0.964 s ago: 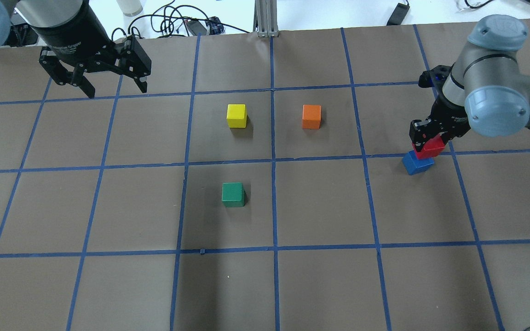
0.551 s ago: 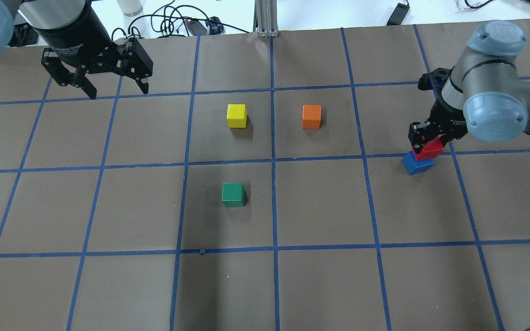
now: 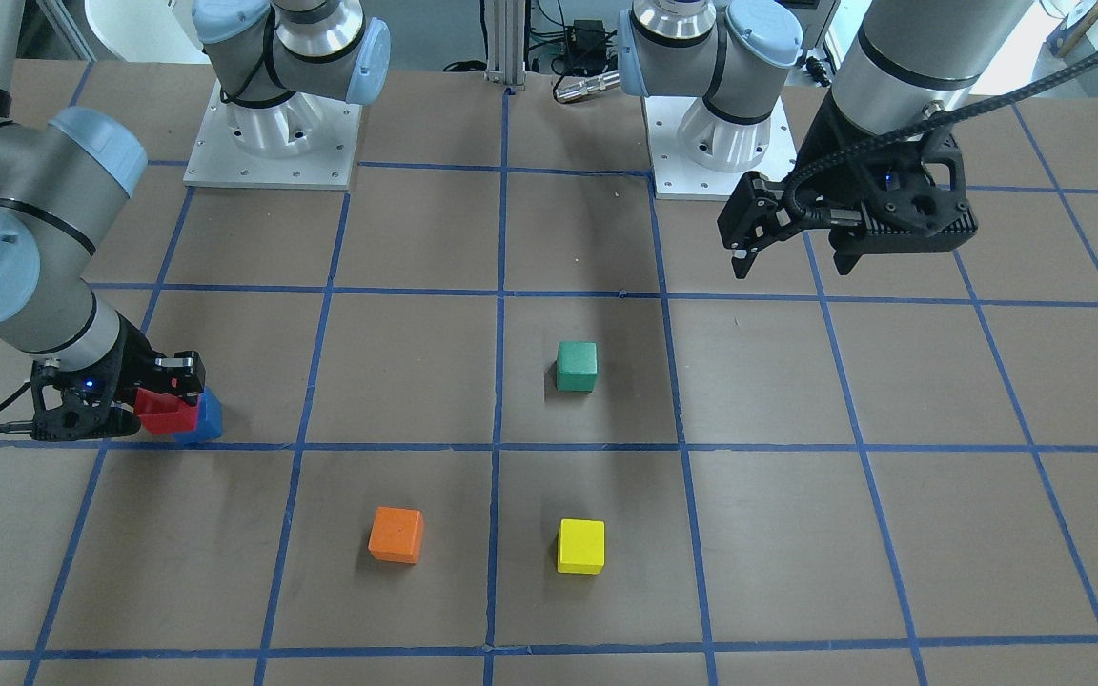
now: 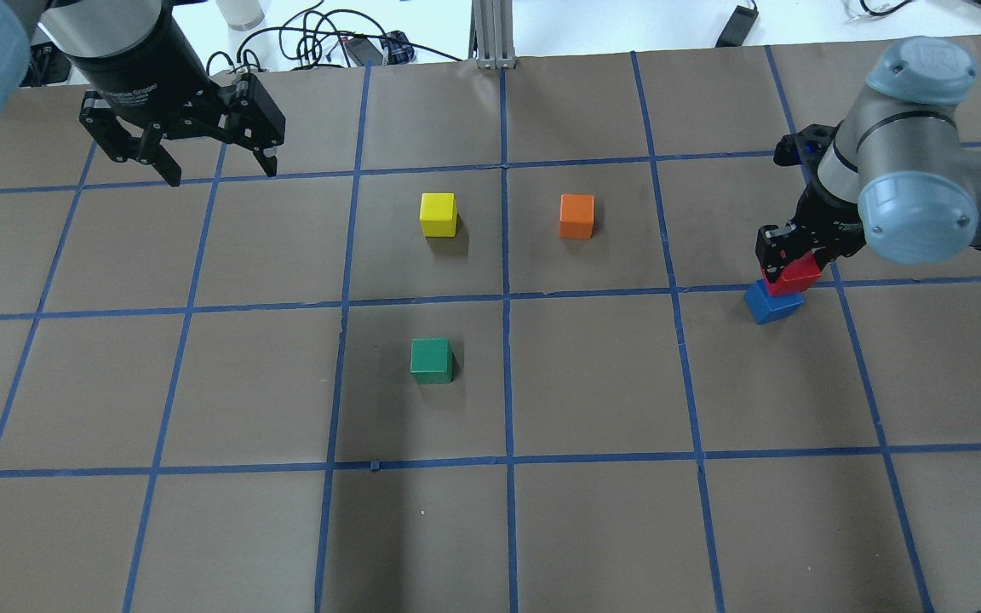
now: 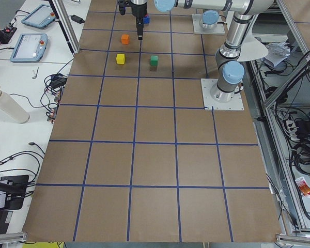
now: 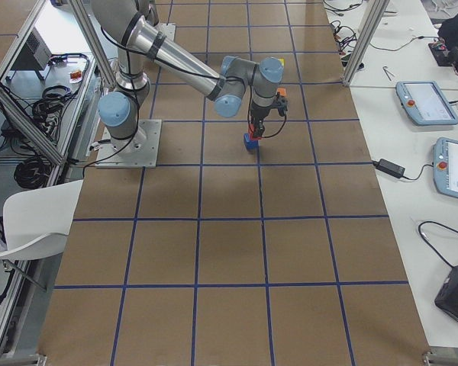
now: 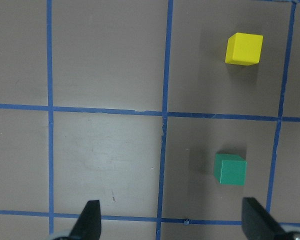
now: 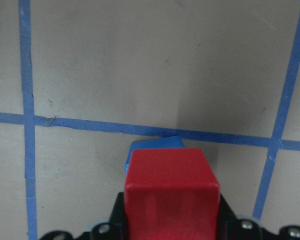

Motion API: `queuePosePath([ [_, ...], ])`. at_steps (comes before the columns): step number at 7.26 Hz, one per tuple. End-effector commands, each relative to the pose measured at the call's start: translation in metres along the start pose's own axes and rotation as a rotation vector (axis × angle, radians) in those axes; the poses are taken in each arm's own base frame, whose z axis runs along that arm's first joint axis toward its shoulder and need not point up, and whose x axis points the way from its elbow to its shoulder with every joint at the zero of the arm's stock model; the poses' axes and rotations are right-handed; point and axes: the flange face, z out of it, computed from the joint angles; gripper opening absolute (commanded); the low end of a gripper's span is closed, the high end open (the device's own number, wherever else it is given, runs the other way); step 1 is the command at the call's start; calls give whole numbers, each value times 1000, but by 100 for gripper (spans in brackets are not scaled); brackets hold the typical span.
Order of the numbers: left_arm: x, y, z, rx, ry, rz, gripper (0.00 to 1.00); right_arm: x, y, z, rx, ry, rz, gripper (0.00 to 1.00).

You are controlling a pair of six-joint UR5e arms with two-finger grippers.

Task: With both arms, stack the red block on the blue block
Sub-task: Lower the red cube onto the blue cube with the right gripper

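Brown table (image 4: 593, 528), blue tape grid (image 4: 506, 297)

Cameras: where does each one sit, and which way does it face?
Front-facing: across the table, facing both bases; right gripper at left.
Overhead: behind the bases, looking down; left gripper top left.
Exterior left: table's end, left arm near.
Exterior right: opposite end, right arm near.
Left wrist: down past its fingertips onto green block.
Right wrist: down onto red block over blue block.
Shared: front-facing, overhead both show green block.
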Motion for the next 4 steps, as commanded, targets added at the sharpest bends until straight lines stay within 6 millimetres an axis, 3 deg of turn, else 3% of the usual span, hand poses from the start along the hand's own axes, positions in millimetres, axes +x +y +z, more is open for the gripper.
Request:
queuePosePath([
  [1,0,0,1,-1,1,-1,100,0,1,0,-3,-1,0,0],
  [4,0,0,-1,0,0,-1,100,-1,1,3,-15,-5,-2,2],
])
